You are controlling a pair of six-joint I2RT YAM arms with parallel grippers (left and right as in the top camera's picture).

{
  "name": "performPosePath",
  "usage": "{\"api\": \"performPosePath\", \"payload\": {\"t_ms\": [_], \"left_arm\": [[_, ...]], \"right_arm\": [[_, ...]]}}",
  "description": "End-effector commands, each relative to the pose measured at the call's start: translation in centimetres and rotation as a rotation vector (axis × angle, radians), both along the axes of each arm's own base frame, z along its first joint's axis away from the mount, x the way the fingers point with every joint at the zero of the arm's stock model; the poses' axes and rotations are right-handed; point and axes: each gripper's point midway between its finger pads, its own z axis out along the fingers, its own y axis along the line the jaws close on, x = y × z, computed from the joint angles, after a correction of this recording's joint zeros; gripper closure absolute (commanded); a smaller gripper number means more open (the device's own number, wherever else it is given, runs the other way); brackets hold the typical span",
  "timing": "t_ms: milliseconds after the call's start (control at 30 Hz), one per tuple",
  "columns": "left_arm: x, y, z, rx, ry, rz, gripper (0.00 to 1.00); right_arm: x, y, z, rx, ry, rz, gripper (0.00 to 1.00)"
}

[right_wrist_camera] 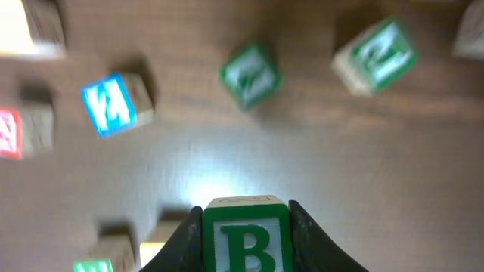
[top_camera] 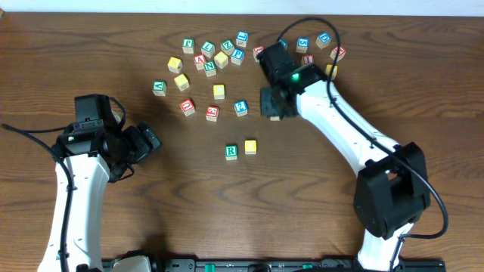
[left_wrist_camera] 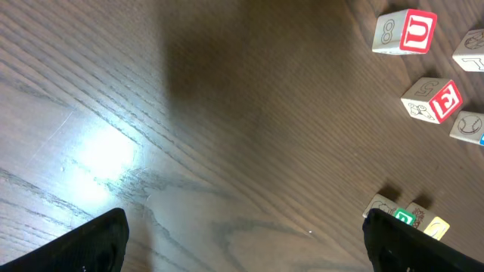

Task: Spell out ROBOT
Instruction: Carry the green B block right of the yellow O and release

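Firmly, the right gripper [top_camera: 274, 112] clamps the green B cube [right_wrist_camera: 246, 240] between its narrowed fingers, lifted above the table [top_camera: 393, 68], between the middle and the far edge. The green R cube [top_camera: 231, 152] lies near the table's middle with a yellow cube [top_camera: 250, 146] just beside it. The left gripper [top_camera: 150, 139] stands wide and holds nothing, toward the left edge. Other letter cubes [top_camera: 209, 66] lie scattered along the far edge.

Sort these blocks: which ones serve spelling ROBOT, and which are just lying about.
Job: green R cube; yellow cube beside it; green B cube, held in the right gripper.
Lying about: red A cube; green N cube; red U cube.
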Motion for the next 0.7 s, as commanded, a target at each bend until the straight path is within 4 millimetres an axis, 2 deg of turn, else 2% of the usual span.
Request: {"api": "performPosePath", "payload": {"t_ms": [0, 133, 300, 433, 667], "left_arm": [[0.6, 0.4, 0.7, 0.017, -0.029, 0.012, 0.02], [0.9, 0.5, 0.8, 0.019, -0.040, 0.012, 0.03], [0.9, 0.5, 0.8, 0.019, -0.040, 0.012, 0.03], [0.9, 0.5, 0.8, 0.019, -0.040, 0.012, 0.02], [0.9, 0.5, 0.8, 0.019, -0.040, 0.012, 0.02]], "right_arm": [[-2.5, 1.5, -1.7, -0.014, 0.076, 0.053, 0.75], [-4.3, 2.2, -4.7, -0.021, 0.114, -0.001, 0.76], [-5.4, 2.5, -7.6, -0.022, 0.102, -0.029, 0.74], [-5.7, 1.6, -8.5, -0.046, 0.100, -0.044, 0.74], [-5.6, 1.1, -8.5, -0.069, 0.095, -0.054, 0.73]]}}
